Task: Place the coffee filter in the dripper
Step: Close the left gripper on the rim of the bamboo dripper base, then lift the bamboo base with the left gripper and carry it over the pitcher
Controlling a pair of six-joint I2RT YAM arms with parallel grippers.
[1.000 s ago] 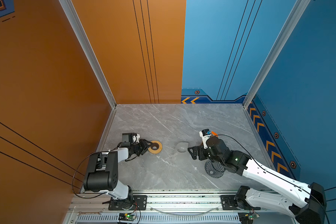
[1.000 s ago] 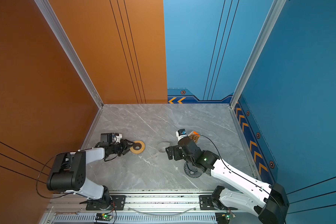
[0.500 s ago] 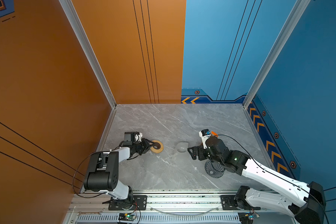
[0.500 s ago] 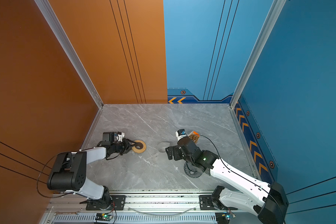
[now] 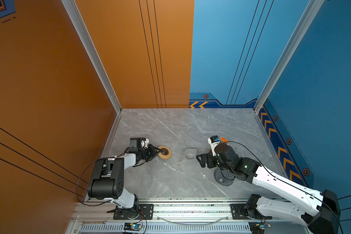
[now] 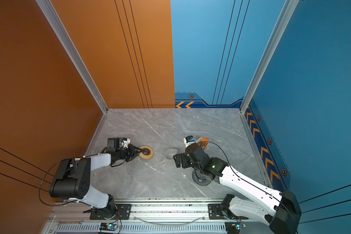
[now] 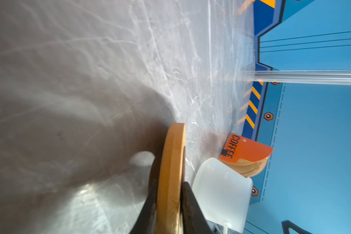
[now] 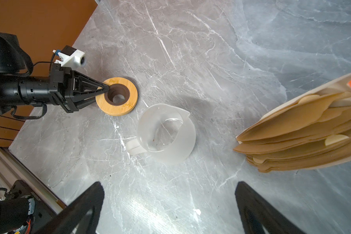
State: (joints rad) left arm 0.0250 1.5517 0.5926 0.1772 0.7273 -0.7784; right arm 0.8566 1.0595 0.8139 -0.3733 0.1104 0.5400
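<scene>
We see two robot arms over a grey marbled desk (image 5: 170, 125), viewed from above. The left arm reaches low and forward, its forearm almost level. The left claw (image 5: 160, 150) is clenched on the near rim of a flat wooden ring (image 5: 165, 153) that it holds up off the desk. The right arm stretches in from the front right corner, bent at the elbow. The right claw (image 8: 169, 183) is released, its two dark fingers spread wide above the desk and holding nothing.

The dripper (image 5: 223, 179), a dark ribbed cone, sits on the desk near the front right, partly hidden under the right arm. A frosted jug (image 5: 189, 154) stands between the two claws. As for the coffee filter, we cannot pick out a single loose one; brown filters lie stacked in a packet (image 8: 302, 131) beyond the right claw.

Orange walls enclose the left and part of the back, blue walls the rest. A metal rail runs along the front edge.

Both top views show the dripper; neither wrist view does. The right wrist view shows the fanned filter edges. The left wrist view shows the ring edge-on between the claw's fingers (image 7: 190, 208), and the word COFFEE on the packet's orange corner.
</scene>
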